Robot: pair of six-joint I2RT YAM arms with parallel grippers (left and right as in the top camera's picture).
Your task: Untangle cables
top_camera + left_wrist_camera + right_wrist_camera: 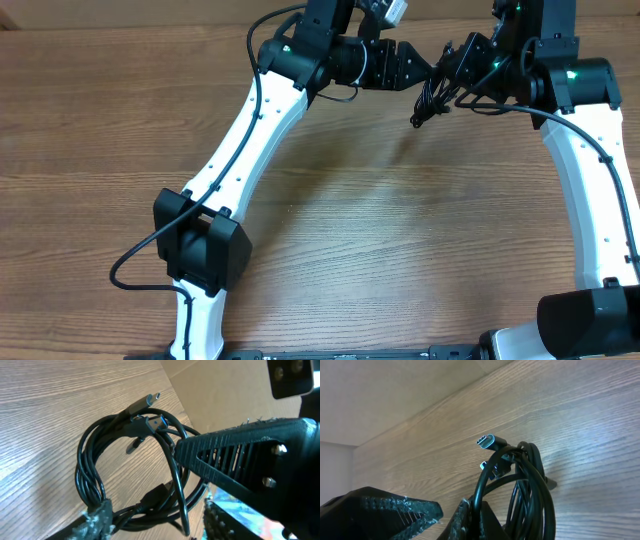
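The right hand [450,72] is pinching the cables [432,98] above the far end of the desk [380,220] while the left hand [192,477] is straddling one loop [175,475], fingers [240,455] apart, which I'd be drawing out slowly

Lighting was bright and even from above, only faint soft shadows on the brown wood-grain table [400,230], bluish sheen on it in right wrist view.
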